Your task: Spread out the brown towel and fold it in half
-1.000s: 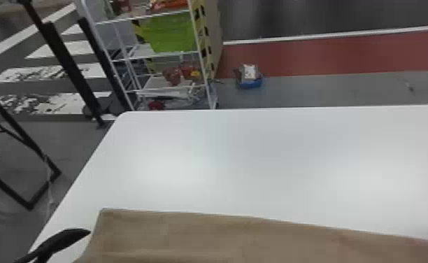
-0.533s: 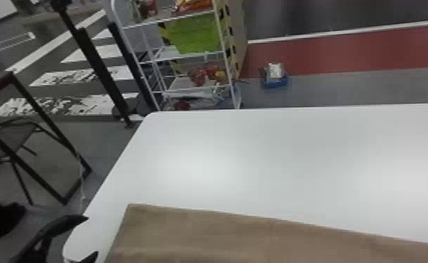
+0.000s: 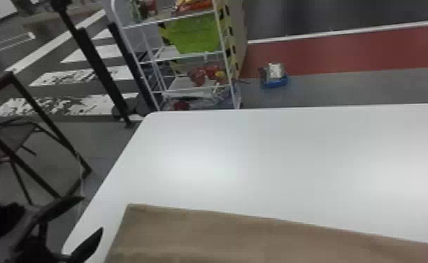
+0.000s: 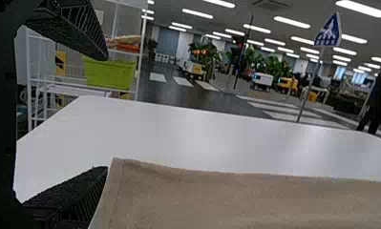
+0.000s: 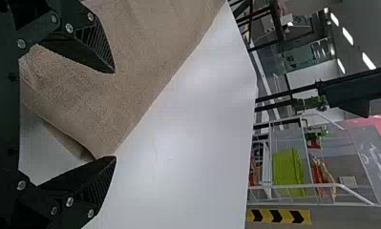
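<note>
Has the left gripper [image 3: 93, 214] wide open at the left side of the white table [image 3: 258, 147], near the far left corner of the brown towel [image 3: 223, 234]. Shows a broad gap between the two black fingertips. Has the towel lying across the near part of the table, with a fairly straight far edge slanting from that corner toward the robot on the right. In the left wrist view, shows one finger just beside the stitched side edge of the cloth and the other well apart from it.

Has the right gripper [image 5: 115, 114] open too, at another part of the towel. Shows one fingertip over the cloth and the other right by a corner; cannot tell touching from merely close. Shows the edge beside that corner bowed a little off the table, over a shadowed strip.

Beyond the far left corner of the table, has a white rack [image 3: 185, 56] with a green bin [image 3: 195, 36] on a shelf and red items lower down. Has a small blue box [image 3: 275, 82] on the floor right of the rack, and a dark chair [image 3: 10, 138] left of the table
</note>
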You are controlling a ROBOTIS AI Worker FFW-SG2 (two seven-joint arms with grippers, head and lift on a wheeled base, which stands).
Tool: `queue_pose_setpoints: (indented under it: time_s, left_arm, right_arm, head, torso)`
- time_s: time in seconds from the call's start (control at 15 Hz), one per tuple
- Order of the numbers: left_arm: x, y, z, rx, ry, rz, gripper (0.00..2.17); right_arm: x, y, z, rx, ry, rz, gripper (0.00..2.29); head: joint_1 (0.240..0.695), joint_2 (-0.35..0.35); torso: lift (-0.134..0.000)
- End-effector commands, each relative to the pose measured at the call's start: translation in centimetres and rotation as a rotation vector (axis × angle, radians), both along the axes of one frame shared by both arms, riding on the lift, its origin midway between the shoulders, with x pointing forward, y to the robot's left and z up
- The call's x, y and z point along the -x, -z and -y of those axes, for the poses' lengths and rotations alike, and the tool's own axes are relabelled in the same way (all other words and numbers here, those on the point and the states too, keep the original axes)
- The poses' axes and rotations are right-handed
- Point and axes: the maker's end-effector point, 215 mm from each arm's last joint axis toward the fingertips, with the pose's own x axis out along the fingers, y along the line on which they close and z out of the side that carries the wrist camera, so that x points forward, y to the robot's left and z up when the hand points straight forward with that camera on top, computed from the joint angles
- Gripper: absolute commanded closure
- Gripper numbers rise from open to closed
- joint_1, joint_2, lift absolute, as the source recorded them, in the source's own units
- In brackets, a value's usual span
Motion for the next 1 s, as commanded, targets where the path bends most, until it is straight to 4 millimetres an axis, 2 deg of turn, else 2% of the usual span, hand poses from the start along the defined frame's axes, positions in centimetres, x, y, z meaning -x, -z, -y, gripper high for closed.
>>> queue_pose_setpoints:
  time_s: [0.0,0.33,0.47,0.6,0.73,0.87,0.93]
  left_arm:
    - [-1.3,-1.4,1.3,0.062,-0.008,0.053,0.08]
    - [-2.5,-0.8,5.5,0.1,0.067,0.057,0.08]
    - [-3.9,-1.3,5.1,0.144,0.023,0.069,0.08]
    - [-5.1,-1.8,4.1,0.205,-0.038,0.066,0.08]
    - [-5.9,-0.3,5.7,0.212,-0.011,0.018,0.08]
    - [-8.3,3.1,5.3,0.182,-0.043,-0.106,0.08]
    - [-9.1,4.9,4.2,0.157,-0.084,-0.171,0.08]
  right_arm:
    - [-0.5,-0.2,-0.8,-0.014,-0.009,-0.006,0.29]
    - [-1.4,0.8,-2.9,0.013,-0.052,-0.033,0.29]
    - [-1.9,1.2,-3.8,0.041,-0.074,-0.03,0.29]
    - [-2.3,0.7,-4.1,0.027,-0.072,-0.021,0.28]
    - [-2.7,0.1,-3.7,0.024,-0.064,-0.005,0.28]
    - [-2.9,-0.5,-3.1,0.017,-0.048,0.003,0.28]
    - [-2.8,-0.6,-2.8,0.016,-0.039,0.001,0.28]
  head:
    - [0.695,0.324]
    - [0.695,0.279]
    - [0.695,0.267]
    - [0.695,0.269]
    - [0.695,0.277]
    - [0.695,0.265]
    - [0.695,0.254]
  torso:
    - [-0.134]
    - [-0.134]
    - [-0.134]
    - [-0.134]
    - [-0.134]
    - [-0.134]
    - [-0.134]
